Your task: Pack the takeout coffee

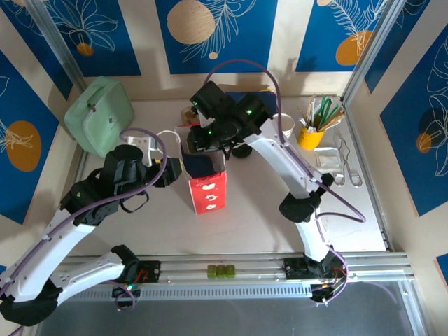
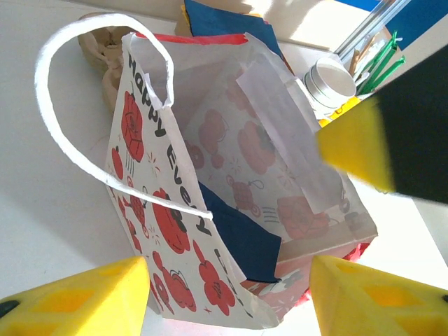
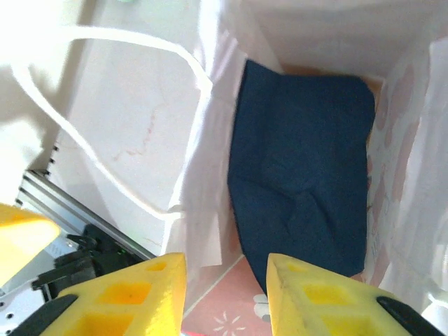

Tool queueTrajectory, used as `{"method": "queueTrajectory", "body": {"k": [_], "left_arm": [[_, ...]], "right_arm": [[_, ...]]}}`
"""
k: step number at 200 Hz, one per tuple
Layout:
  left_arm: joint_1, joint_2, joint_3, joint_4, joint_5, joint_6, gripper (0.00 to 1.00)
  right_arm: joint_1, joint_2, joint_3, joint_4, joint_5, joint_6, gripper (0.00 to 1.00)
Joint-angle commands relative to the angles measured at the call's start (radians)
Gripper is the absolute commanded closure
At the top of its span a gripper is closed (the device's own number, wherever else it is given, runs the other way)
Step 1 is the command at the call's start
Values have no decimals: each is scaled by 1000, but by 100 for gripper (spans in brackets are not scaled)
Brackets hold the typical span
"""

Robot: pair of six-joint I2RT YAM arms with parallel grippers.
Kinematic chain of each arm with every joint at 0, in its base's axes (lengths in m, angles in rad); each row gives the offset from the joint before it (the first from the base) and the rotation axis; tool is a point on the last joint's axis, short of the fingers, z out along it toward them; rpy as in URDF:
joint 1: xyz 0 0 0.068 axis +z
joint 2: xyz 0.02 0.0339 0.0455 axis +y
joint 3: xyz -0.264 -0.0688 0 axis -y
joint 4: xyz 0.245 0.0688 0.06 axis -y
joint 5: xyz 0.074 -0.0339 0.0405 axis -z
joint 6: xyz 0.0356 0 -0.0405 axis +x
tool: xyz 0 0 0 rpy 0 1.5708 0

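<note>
The paper bag stands upright in the middle of the desk, its mouth opening upward. The right pincer hangs directly above that mouth and looks straight down inside. Its yellow fingers are apart, with nothing between them. The left pincer sits against the bag's left side, fingers spread wide either side of the near corner, gripping nothing that I can make out.

I cannot place the coffee cup. The bag floor holds one flat blue napkin and no cup. One dark round shape lies just right of the bag under the right forearm, but whether it is the cup's lid or a loose lid I cannot tell. If it is the cup, the right arm is the nearer one, and the move would be a short reach right and then down into the bag.

Count: one bag with one white handle looping free, one napkin in the bag and more at the back of the desk, one stack of white cups, one yellow pot of utensils, and one green case.
</note>
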Motion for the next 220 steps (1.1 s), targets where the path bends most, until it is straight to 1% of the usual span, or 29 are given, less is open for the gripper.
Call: {"method": "queueTrajectory", "body": {"k": [1,23,56,90,111,136,160,172,190,205,220], "left_arm": [[8,-13,-7,-7,-19,-2,38],[8,-15,-7,-8,-23,2,38],[9,-18,-10,-8,-40,5,37],[8,-15,-10,-5,-51,10,35],[8,-5,-3,1,-46,23,35],[8,11,12,4,-40,43,34],[9,17,18,16,-36,64,34],[8,17,17,31,-23,83,34],[9,20,18,46,-12,104,33],[9,24,15,54,-5,118,34],[9,28,11,65,2,126,34]], "right_arm": [[-6,-84,-5,70,21,-58,61],[-23,-130,-19,118,57,-96,57],[-87,-174,-51,178,107,-150,53],[-198,-166,-62,210,145,-192,50],[-281,-142,-83,240,141,-211,48],[-367,-82,-86,271,115,-216,48],[-412,-5,-79,312,142,-242,46],[-433,41,-75,334,144,-251,44],[-463,127,-18,327,136,-249,42],[-476,191,26,325,157,-246,36],[-481,229,13,367,196,-255,32]]}}
